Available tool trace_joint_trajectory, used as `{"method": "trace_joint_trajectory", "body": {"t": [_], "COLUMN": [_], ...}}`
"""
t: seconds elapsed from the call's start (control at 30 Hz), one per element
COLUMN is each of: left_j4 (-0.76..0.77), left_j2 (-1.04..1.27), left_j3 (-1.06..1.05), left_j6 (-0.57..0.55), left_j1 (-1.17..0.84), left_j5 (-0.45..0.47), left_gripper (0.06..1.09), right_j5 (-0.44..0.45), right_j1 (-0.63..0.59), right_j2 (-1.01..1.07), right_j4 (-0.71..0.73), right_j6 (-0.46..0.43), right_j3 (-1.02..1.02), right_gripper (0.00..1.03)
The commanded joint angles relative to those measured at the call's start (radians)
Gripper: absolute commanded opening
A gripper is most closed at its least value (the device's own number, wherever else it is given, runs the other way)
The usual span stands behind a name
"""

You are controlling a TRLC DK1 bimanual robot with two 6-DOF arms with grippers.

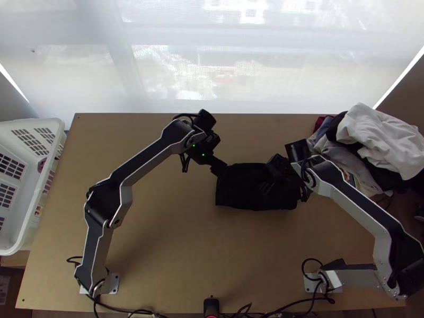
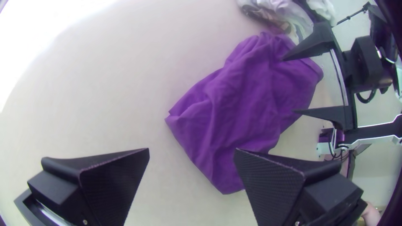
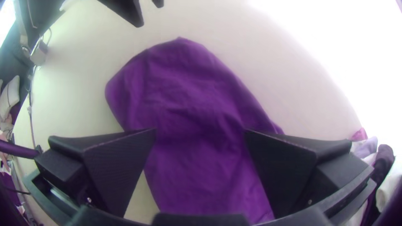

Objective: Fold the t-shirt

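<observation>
In the top view, my left gripper (image 1: 218, 166) is at the upper left corner of the dark t-shirt (image 1: 237, 192), and my right gripper (image 1: 271, 180) is over its right half. The shirt lies as a compact, roughly rectangular bundle; its exact folds cannot be made out. In the left wrist view, the left gripper (image 2: 191, 150) stands open beside the t-shirt (image 2: 238, 100), which looks purple and wrinkled, one finger overlapping its edge. The right gripper (image 3: 200, 130) is open above the t-shirt (image 3: 188, 100) in the right wrist view, cloth showing between its fingers.
A pile of clothes (image 1: 379, 138) lies at the table's right rear, close to the right arm. A white basket (image 1: 37, 201) stands along the left edge. Bare table (image 1: 196, 244) stretches between the shirt and the near edge, where cables run.
</observation>
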Motion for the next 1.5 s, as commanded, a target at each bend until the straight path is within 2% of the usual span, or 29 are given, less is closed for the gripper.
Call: {"method": "trace_joint_trajectory", "body": {"t": [0.0, 0.1, 0.17, 0.33, 0.57, 0.8, 1.13, 1.4, 1.47], "left_j4": [-0.02, -0.019, -0.017, -0.013, -0.013, -0.014, -0.017, -0.025, -0.03], "left_j2": [-0.014, -0.003, 0.006, 0.013, 0.027, 0.029, 0.03, 0.027, 0.026], "left_j3": [0.01, 0.01, 0.012, 0.012, 0.015, 0.013, 0.015, 0.015, 0.013], "left_j6": [0.001, 0.003, 0.004, 0.004, 0.009, 0.009, 0.009, 0.013, 0.013], "left_j1": [0.0, -0.005, -0.01, -0.019, -0.02, -0.019, -0.024, -0.022, -0.024], "left_j5": [0.0, -0.003, -0.005, -0.011, -0.011, -0.011, -0.011, -0.011, -0.011], "left_gripper": [1.04, 1.04, 1.04, 1.04, 1.04, 1.04, 1.04, 1.04, 1.04], "right_j5": [0.094, 0.197, 0.277, 0.346, 0.435, 0.45, 0.484, 0.488, 0.488], "right_j1": [0.097, 0.166, 0.201, 0.221, 0.356, 0.415, 0.398, 0.347, 0.332], "right_j2": [-0.136, -0.191, -0.251, -0.337, -0.254, -0.177, -0.095, 0.025, 0.079], "right_j4": [-0.035, -0.034, 0.054, 0.266, 0.454, 0.483, 0.549, 0.674, 0.684], "right_j6": [-0.055, -0.179, -0.251, -0.299, -0.27, -0.222, -0.219, -0.237, -0.236], "right_j3": [-0.017, -0.14, -0.243, -0.399, -0.496, -0.505, -0.497, -0.474, -0.445], "right_gripper": [0.98, 0.98, 0.98, 0.98, 0.98, 0.98, 0.98, 0.98, 0.94]}}
